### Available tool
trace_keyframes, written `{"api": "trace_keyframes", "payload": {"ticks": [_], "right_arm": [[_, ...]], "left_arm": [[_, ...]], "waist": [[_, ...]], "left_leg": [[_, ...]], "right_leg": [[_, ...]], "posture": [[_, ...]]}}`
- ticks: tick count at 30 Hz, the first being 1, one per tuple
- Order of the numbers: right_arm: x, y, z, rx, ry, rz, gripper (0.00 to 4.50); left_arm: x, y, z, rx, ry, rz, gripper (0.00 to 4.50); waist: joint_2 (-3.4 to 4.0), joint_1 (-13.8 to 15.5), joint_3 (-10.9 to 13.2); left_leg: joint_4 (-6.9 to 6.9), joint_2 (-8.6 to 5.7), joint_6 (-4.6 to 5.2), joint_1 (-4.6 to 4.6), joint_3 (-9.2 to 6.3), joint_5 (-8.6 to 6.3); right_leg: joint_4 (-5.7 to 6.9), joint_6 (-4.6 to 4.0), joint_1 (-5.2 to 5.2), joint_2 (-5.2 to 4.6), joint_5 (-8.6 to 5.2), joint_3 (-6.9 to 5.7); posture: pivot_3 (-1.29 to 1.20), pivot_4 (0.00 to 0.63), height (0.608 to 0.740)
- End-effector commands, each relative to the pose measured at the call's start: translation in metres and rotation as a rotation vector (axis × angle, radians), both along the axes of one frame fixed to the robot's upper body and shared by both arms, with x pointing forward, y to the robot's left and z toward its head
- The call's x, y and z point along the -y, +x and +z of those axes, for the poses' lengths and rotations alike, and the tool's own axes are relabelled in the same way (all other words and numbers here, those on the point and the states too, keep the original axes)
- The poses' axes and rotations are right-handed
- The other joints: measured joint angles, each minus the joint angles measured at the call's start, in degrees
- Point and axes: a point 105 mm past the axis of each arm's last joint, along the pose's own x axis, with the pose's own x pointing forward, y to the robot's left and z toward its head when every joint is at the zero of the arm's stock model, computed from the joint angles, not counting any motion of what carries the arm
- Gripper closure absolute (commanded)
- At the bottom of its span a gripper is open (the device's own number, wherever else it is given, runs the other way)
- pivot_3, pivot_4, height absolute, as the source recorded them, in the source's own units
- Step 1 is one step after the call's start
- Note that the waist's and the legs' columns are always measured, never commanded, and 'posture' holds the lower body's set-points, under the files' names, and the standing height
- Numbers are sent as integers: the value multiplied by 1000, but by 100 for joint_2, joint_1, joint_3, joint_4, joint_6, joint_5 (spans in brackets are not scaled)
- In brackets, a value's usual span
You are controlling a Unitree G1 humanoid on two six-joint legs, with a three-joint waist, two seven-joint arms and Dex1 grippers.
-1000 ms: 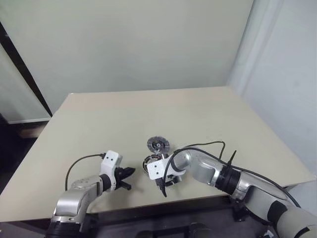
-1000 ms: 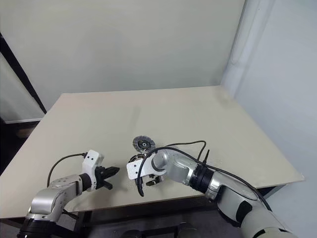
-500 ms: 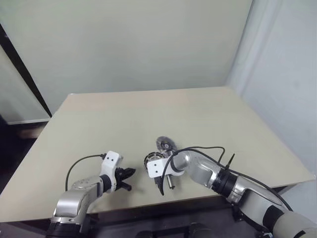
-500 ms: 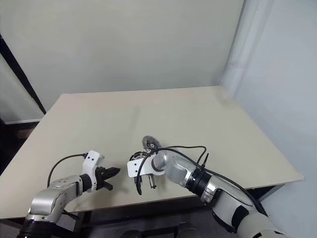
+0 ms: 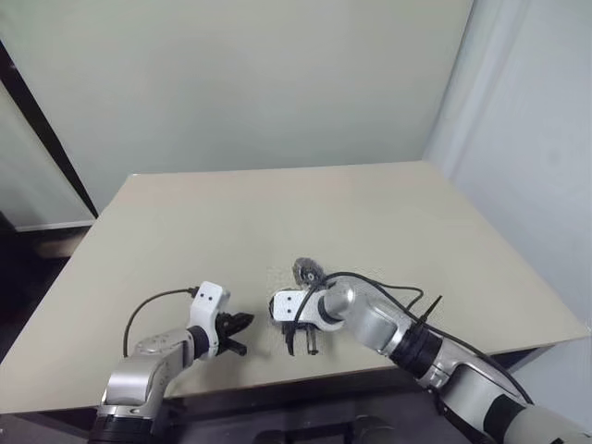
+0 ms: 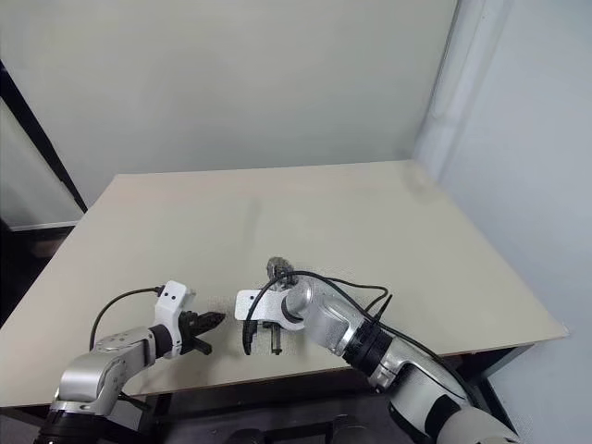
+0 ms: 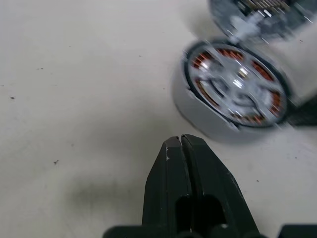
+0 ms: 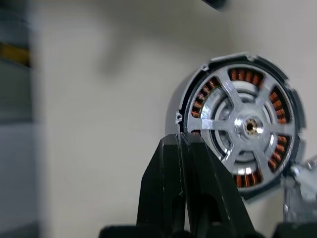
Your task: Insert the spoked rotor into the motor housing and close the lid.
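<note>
The spoked rotor point(image 8: 247, 126), copper windings around a silver spoked hub, sits inside the shiny motor housing point(image 7: 198, 106) on the table near its front edge. Just behind it is the dark grey lid point(image 5: 307, 271), which looks tilted. A corner of the lid point(image 7: 257, 17) touches the housing's rim. My right gripper point(image 5: 312, 349) points down beside the housing, shut with nothing in it, and its fingertips point(image 8: 173, 148) are close to the rim. My left gripper point(image 5: 242, 333) hovers low to the housing's left, shut and empty, a short gap from it.
The beige table point(image 5: 277, 213) stretches back to a pale wall. Its front edge runs just under both grippers. A black cable point(image 5: 370, 277) loops over my right forearm.
My right gripper went from open to shut and its wrist rolled so the fingers point down. The lid, flat before, looks tilted and sits slightly further right. The left arm stayed still.
</note>
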Motion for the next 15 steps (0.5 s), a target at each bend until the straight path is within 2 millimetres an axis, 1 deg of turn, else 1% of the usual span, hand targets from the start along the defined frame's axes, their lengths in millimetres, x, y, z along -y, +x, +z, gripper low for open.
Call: {"api": "trace_keyframes", "payload": {"ticks": [1, 4, 8, 11, 15], "right_arm": [[-14, -15, 18, -83, 79, -20, 4479], [-21, -18, 16, -143, 105, -103, 4479], [-29, -14, 10, -155, 134, -190, 4479], [-31, -11, 11, -134, 147, -206, 4479], [-28, -14, 17, -105, 121, -144, 4479]], "left_arm": [[-5, 7, 11, 57, -1, 14, 4500], [-4, 8, 11, 58, -4, 13, 4500], [-3, 8, 11, 61, -6, 13, 4500], [-3, 8, 11, 63, -7, 12, 4500], [-2, 8, 10, 61, -5, 9, 4500]], "waist": [[0, -5, 0], [0, 0, 0], [1, 7, 1], [4, 7, 3], [1, 0, 0]], "left_leg": [[1, 0, 0, 0, 0, 0], [4, 2, -1, 5, 0, 0], [11, 2, -2, 4, 1, 0], [13, 1, -4, 4, 2, 0], [9, 0, -4, 3, 2, 0]], "right_leg": [[1, 0, 0, 0, 0, 0], [5, -1, 2, 0, 0, -2], [9, -1, 2, -2, -1, -2], [9, -1, 3, -4, -1, -2], [9, -1, 0, -4, -1, -2]], "posture": [[0, 0, 740], [0, 0, 740], [0, 0, 740], [0, 0, 740], [0, 0, 740]]}}
